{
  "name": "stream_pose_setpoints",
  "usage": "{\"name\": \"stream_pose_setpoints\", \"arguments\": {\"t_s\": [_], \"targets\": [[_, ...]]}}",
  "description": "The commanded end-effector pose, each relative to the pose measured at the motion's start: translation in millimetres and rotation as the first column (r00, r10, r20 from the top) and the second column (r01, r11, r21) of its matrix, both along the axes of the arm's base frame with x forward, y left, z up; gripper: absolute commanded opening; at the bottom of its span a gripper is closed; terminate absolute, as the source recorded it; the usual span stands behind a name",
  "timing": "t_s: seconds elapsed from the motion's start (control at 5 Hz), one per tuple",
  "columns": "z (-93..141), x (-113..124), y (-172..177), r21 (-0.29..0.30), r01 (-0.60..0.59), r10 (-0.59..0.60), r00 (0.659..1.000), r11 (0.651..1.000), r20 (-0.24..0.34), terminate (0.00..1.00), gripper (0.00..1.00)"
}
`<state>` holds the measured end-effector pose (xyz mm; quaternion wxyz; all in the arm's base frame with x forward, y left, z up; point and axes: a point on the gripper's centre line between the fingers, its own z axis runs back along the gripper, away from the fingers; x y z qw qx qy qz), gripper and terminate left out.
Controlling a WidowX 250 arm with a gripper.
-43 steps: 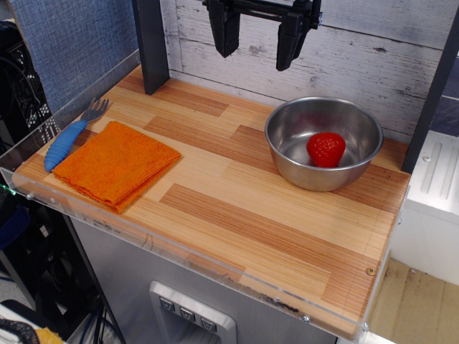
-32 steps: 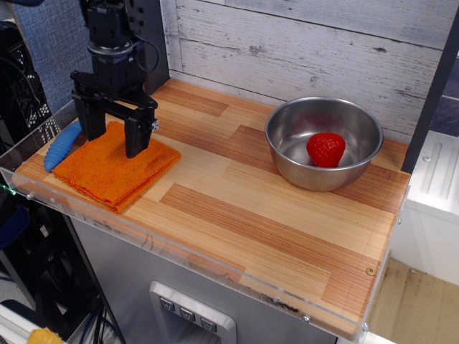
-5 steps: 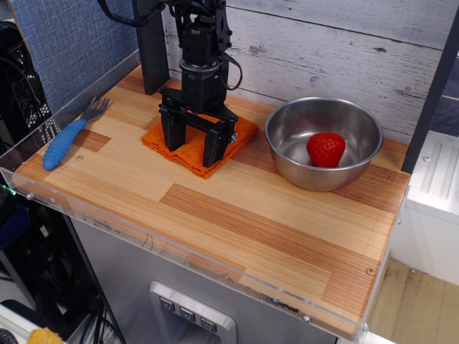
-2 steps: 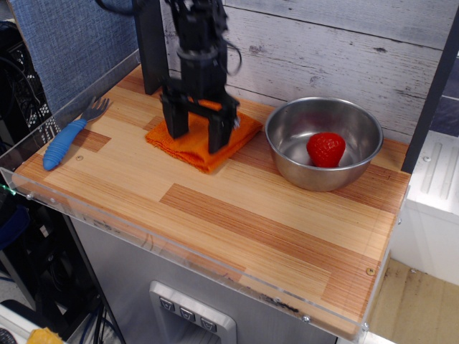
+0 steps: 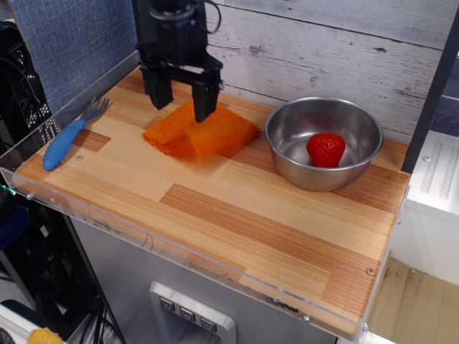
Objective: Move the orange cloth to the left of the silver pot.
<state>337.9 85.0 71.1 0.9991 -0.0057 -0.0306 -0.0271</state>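
The orange cloth [image 5: 204, 133] lies folded on the wooden board, just left of the silver pot [image 5: 324, 142], with a small gap between them. Its front edge looks blurred. The pot is a shiny steel bowl with a red strawberry [image 5: 326, 149] inside. My gripper [image 5: 181, 99] is black, open and empty. It hangs above the cloth's back left part, its fingertips [image 5: 204, 108] clear of the fabric.
A blue-handled fork [image 5: 68, 135] lies at the board's left edge. A dark post [image 5: 147, 29] stands at the back left behind my gripper. A white plank wall backs the board [image 5: 272, 229]. A clear plastic rim runs along the front and left edges.
The cloth was carried from the front left to beside the pot. In the last second my gripper let go of it, rose and shifted up and left.
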Motion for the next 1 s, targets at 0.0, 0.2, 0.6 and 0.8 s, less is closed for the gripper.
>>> {"name": "stream_pose_setpoints", "arguments": {"t_s": [0.0,0.2,0.6,0.8], "targets": [[42.8,-9.1,5.1,-0.001,-0.005,0.005,0.994,1.000,0.107,0.00,1.00],[46.6,-14.2,-0.3,-0.001,0.002,-0.002,0.994,1.000,0.109,0.00,1.00],[49.3,-17.9,-0.9,0.010,0.007,-0.008,0.994,1.000,0.105,0.00,1.00],[49.3,-17.9,-0.9,0.010,0.007,-0.008,0.994,1.000,0.105,1.00,1.00]]}}
